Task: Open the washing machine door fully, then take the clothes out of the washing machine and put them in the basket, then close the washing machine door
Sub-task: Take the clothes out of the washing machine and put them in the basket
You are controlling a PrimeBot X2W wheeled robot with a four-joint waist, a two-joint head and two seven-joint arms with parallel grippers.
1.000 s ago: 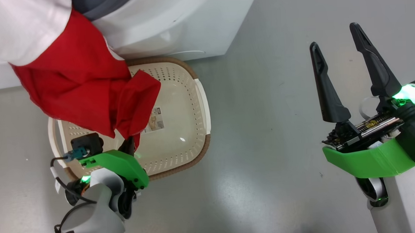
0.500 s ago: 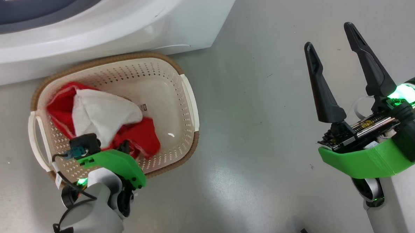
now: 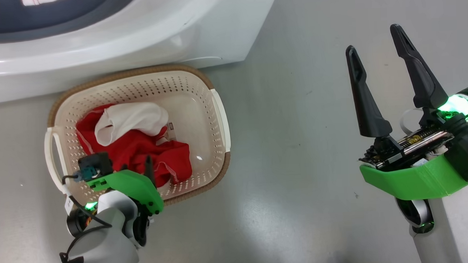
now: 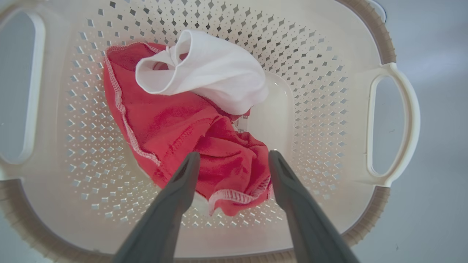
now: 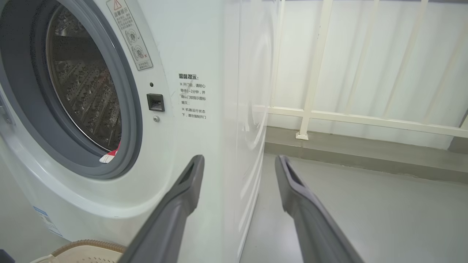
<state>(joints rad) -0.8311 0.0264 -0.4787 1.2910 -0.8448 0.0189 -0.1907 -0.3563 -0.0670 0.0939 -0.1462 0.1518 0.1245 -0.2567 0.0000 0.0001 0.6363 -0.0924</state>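
The cream basket [image 3: 219, 120] stands on the floor against the washing machine [image 3: 174, 35]. In it lie the clothes: a crumpled red garment [image 3: 140, 151] with a white piece [image 3: 130, 118] on top, the same red garment [image 4: 175, 124] and white piece [image 4: 212, 73] in the left wrist view. My left gripper [image 4: 234, 155] hangs open just above the red cloth, gripping nothing, over the basket's near side [image 3: 137, 169]. My right gripper [image 3: 373, 38] is open and empty over bare floor. The drum [image 5: 84, 84] stands open with a small red and white piece [image 5: 109, 157] at its lip. The washing machine door is out of view.
Grey floor [image 3: 297, 144] stretches between the basket and my right arm. A white railing [image 5: 329, 117] with a pale curtain behind it runs along the wall to the right of the washing machine [image 5: 190, 54]. The grey rubber ring [image 5: 128, 109] frames the drum opening.
The red garment hung from my shut left gripper above the basket; it has dropped into the basket and the gripper has opened. The head camera shifted slightly. My right arm stayed put.
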